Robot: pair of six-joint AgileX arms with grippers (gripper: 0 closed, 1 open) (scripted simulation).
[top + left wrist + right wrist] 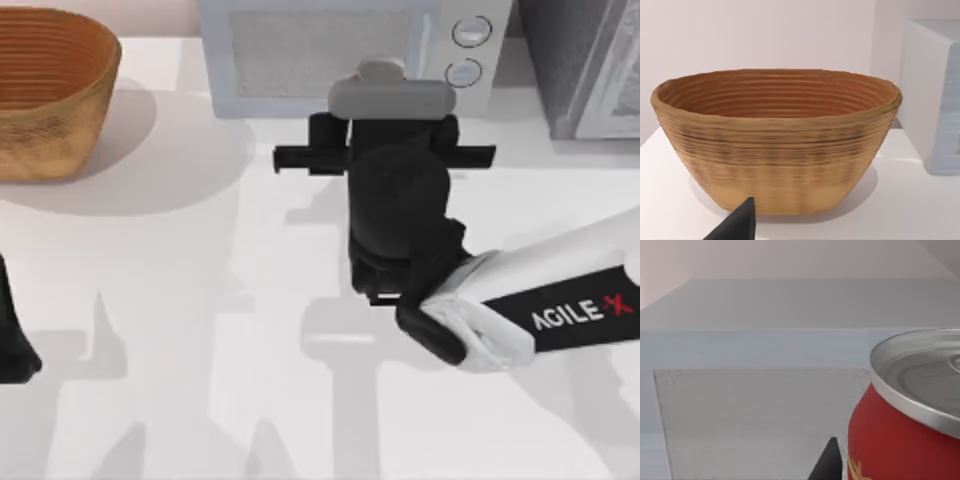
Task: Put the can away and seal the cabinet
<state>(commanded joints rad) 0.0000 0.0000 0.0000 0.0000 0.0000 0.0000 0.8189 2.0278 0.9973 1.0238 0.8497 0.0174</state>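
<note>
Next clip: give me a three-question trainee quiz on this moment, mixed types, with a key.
1. True or false: the microwave door is shut.
2. What stands at the top view's left rear of the table? A) wicker basket B) mug C) plate
3. Which gripper is beside the can, in front of the microwave?

Key: 1 true; 2 A; 3 the right gripper. The left gripper sits parked at the table's left edge.

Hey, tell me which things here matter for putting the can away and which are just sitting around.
For the job:
- can, close to the right gripper
- cabinet, back right of the table

Just lying about:
- basket, back left
- microwave, behind the right gripper
- left gripper, parked at the left edge
</note>
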